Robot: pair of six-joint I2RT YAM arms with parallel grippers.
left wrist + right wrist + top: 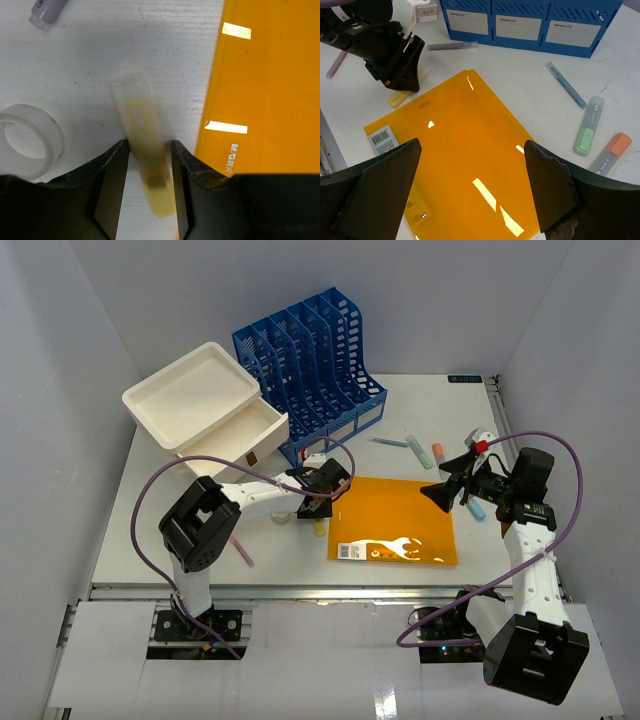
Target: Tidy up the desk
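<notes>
The desk (pixel 430 410) is a white-grey tabletop. My left gripper (pixel 318 504) is low at the left edge of the orange folder (pixel 395 520). In the left wrist view its jaws (pixel 149 143) are closed in on a yellow highlighter (pixel 142 145) that lies on the desk beside the folder (pixel 270 85). My right gripper (pixel 446 480) is open and empty, held above the folder's right part (pixel 455 150). The right wrist view also shows the left gripper (pixel 402 86) over the highlighter (pixel 400 96).
A blue file rack (pixel 310 360) and a white drawer box (pixel 205 410) stand at the back left. A tape roll (pixel 27 140) and a purple pen (pixel 47 10) lie by the left gripper. A green highlighter (pixel 587 132), an orange one (pixel 615 150) and a blue pen (pixel 565 85) lie at the right. A pink pen (pixel 242 550) lies front left.
</notes>
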